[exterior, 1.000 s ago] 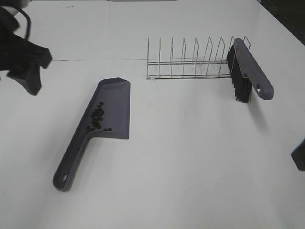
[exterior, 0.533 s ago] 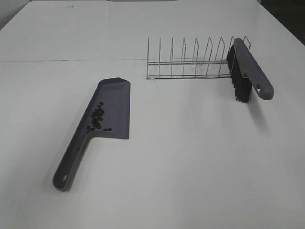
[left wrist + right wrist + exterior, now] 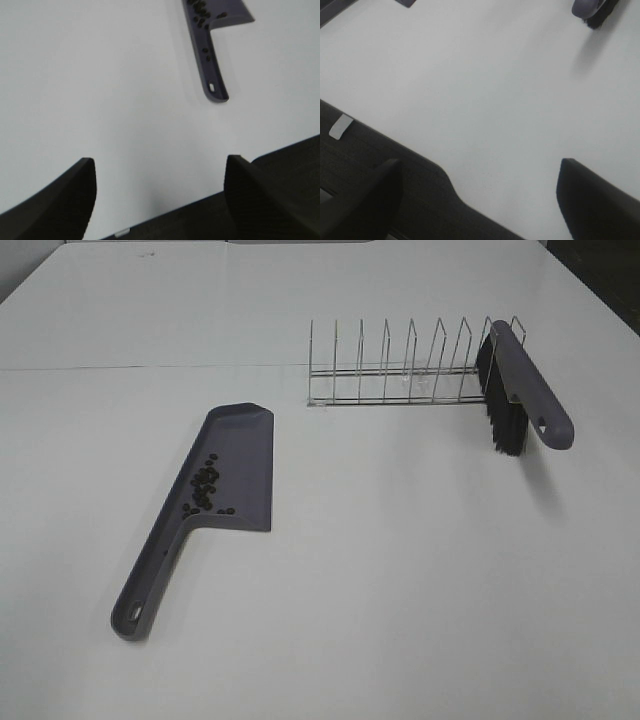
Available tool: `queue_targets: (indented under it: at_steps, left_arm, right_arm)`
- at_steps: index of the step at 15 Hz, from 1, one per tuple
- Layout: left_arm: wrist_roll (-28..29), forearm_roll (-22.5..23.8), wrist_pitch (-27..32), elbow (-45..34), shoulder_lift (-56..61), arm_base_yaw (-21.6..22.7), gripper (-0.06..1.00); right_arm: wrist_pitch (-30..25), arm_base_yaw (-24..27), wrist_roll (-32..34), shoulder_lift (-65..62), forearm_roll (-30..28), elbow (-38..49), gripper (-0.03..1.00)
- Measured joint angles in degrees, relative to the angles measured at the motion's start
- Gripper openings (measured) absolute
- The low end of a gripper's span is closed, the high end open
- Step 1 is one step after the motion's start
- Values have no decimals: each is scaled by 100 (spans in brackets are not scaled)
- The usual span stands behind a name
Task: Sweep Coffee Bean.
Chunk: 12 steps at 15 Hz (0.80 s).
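Note:
Several coffee beans point(image 3: 205, 488) lie bunched in the pan of the grey dustpan point(image 3: 240, 455), which rests flat on the white table with its handle point(image 3: 140, 600) toward the front. In the left wrist view the coffee beans point(image 3: 200, 10) and dustpan point(image 3: 212, 55) show far from my left gripper point(image 3: 157, 195), which is open and empty over the table's front edge. The grey brush point(image 3: 525, 385) with black bristles leans at the right end of the wire rack point(image 3: 410, 370). My right gripper point(image 3: 480, 200) is open and empty, with the brush's end point(image 3: 592, 9) far off. Neither gripper shows in the exterior view.
The wire rack stands at the back of the table, right of centre. A dark surface point(image 3: 380, 150) lies beyond the table's front edge below both grippers, with a small white tag point(image 3: 340, 126) on it.
One second ago the left arm stood at the left edge of the exterior view and the right gripper at the right edge. Both have pulled back out of that view. Dustpan, beans and brush stayed still.

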<state>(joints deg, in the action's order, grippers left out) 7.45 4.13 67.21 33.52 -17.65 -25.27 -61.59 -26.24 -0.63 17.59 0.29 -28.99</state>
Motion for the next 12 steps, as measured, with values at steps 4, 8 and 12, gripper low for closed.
queue_targets:
  at_steps: [4,8,12]
  left_arm:
    - [-1014,-710,-527,-447,1484,0,65]
    - [-1197,-825,-613,-498,1541,0,65]
    - [-1364,-928,-613,-498,1541,0,65]
  right_arm:
    - [46,0,-6,-212,0,0,70]
    - [46,0,-6,-212,0,0,70]
    - [46,0,-6,-212,0,0,70]
